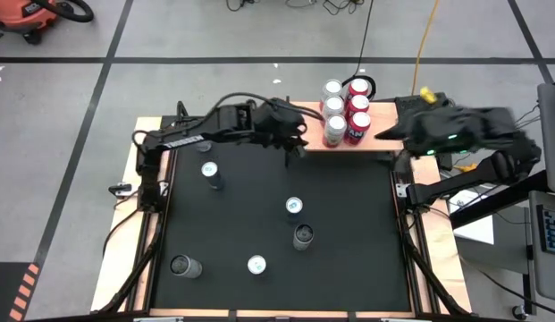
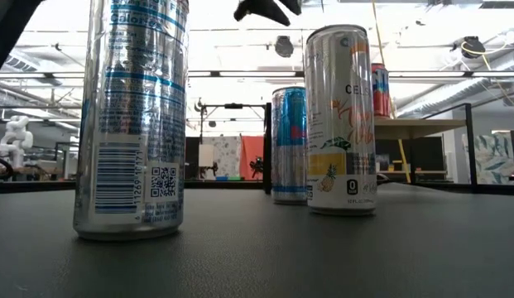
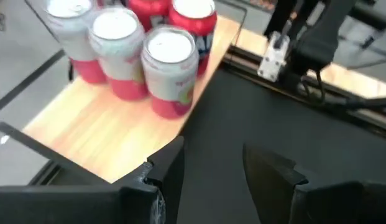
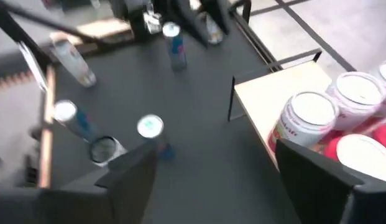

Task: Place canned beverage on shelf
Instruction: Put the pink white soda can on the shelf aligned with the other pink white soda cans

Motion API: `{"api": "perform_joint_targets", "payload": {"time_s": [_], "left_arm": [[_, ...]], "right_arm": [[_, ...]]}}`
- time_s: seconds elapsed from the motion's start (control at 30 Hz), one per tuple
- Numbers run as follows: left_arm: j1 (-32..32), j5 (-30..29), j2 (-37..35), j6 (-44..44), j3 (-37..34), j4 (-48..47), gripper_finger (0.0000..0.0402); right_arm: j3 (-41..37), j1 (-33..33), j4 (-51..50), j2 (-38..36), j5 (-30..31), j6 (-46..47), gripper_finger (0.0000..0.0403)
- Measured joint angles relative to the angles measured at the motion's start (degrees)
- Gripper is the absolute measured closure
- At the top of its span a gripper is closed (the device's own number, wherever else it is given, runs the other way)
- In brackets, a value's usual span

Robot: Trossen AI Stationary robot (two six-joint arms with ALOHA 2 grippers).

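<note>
1. I see the shelf [image 1: 384,139] at the far edge of the surface [image 1: 348,268], right of centre.
2. Six cans [image 1: 346,109] stand clustered on the shelf's middle, white-bodied and red ones touching.
3. Left claw [image 1: 295,143] hovers at the far edge just left of the shelf, fingers [image 3: 171,174] parted, nothing between them.
4. Right claw [image 1: 398,125] sits over the shelf's right end, blurred; jaws wide apart and empty in its wrist view.
5. Six loose cans on the surface: two far left [image 1: 210,173], two mid [image 1: 295,207], two near [image 1: 256,265]. The near-left one [image 1: 185,266] stands upright.
</note>
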Motion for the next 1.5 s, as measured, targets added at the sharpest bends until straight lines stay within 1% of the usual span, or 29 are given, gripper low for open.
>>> {"api": "perform_joint_targets", "payload": {"time_s": [0.1,0.13,0.2,0.3,0.4,0.47,0.53,0.6,0.67,0.77,0.87,1.17,1.37,1.5], "left_arm": [[-0.15,-1.11,-1.62,-0.89,-0.02,-3.47,0.0242],[-0.15,-1.28,-2.01,-1.16,-0.02,-3.84,0.0242],[-0.18,-1.62,-2.42,-1.44,-0.02,-6.91,0.0242],[-0.42,-1.84,-2.52,-1.47,-0.02,-10.14,0.0242],[-0.55,-1.35,-2.52,-1.40,-0.02,-11.83,0.0242],[-0.50,-0.04,-2.52,-1.12,-0.04,-11.83,0.0242],[-0.48,0.74,-2.54,-1.13,-0.03,-11.32,0.0242],[-0.55,0.94,-2.45,-1.12,-0.04,-11.28,0.0242],[-0.57,1.09,-2.36,-0.99,-0.04,-11.41,0.0242],[-0.71,1.29,-2.34,-0.92,-0.04,-11.50,0.0242],[-1.09,1.44,-2.34,-0.88,-0.04,-11.50,0.0242],[-2.78,2.19,-2.32,1.71,-0.04,-11.50,0.0242],[-2.80,2.25,-2.30,2.07,-0.07,-11.48,0.0242],[-2.81,2.25,-2.30,3.48,-0.07,-11.48,0.0242]], "right_arm": [[-7.52,-0.82,6.40,-0.52,0.44,-3.89,0.0151],[-10.23,-1.25,8.70,-0.64,1.59,-4.29,0.0168],[-15.77,-2.11,13.31,-0.70,4.12,-4.16,0.0205],[-23.41,-4.04,18.92,-0.72,5.73,-2.32,0.0264],[-30.10,-6.76,21.98,-1.57,3.55,0.81,0.0324],[-34.54,-8.54,25.22,-2.75,1.57,1.89,0.0362],[-39.14,-10.04,29.12,-3.65,1.65,2.38,0.0391],[-42.95,-11.76,33.49,-4.38,2.10,2.15,0.0396],[-45.61,-13.38,37.04,-4.84,4.21,2.10,0.0392],[-48.16,-15.26,42.18,-4.69,6.18,1.67,0.0396],[-49.16,-16.66,45.14,-3.90,6.18,-0.43,0.0401],[-49.16,-18.69,45.38,-2.17,10.64,-1.21,0.0402],[-49.16,-18.76,45.36,-2.20,10.38,-0.97,0.0402],[-48.30,-18.75,45.32,-2.26,7.09,0.80,0.0403]]}}
